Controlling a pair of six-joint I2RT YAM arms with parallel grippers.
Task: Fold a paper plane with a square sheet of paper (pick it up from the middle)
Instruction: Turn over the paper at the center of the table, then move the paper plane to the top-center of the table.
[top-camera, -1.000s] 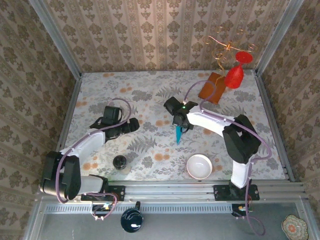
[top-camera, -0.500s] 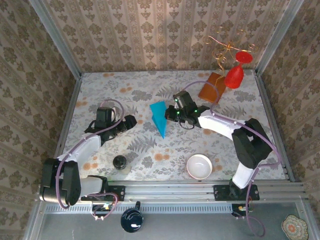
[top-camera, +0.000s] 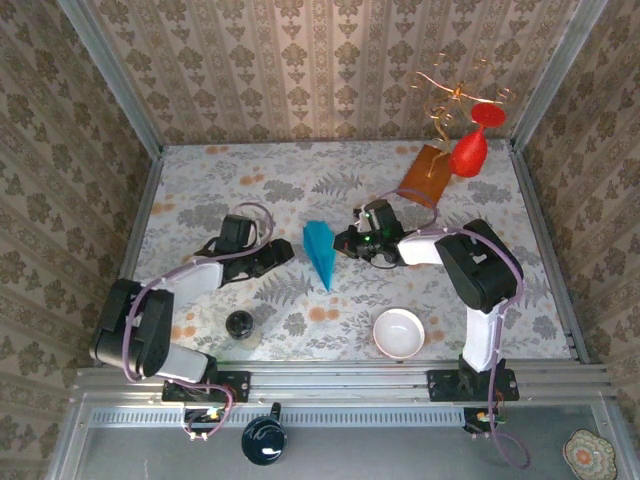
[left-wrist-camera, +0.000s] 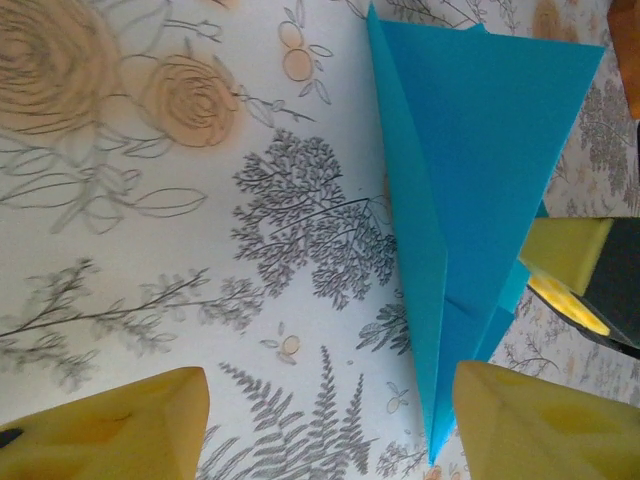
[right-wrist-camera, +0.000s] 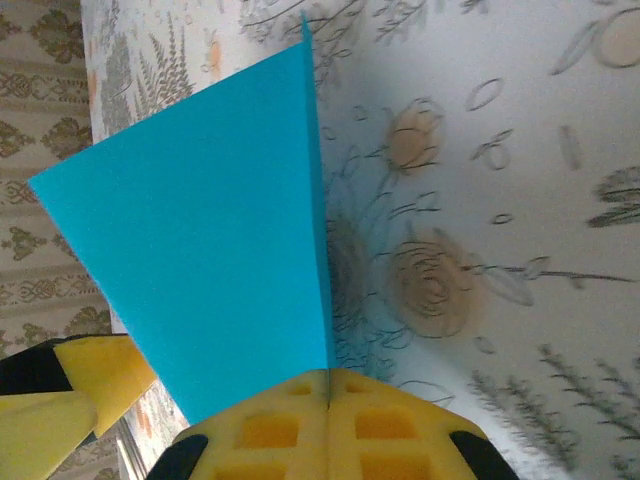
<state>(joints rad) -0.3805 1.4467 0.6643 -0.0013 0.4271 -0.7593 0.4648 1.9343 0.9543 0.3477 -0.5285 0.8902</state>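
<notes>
The paper plane (top-camera: 320, 252) was seen at the centre of the top frame, above the floral table (top-camera: 200, 190). It was pinched at its folded edge by the right gripper (top-camera: 346, 243), whose pads were pressed together. The left gripper (top-camera: 284, 252) was placed just left of it with jaws spread; contact with the tip could not be judged.
</notes>
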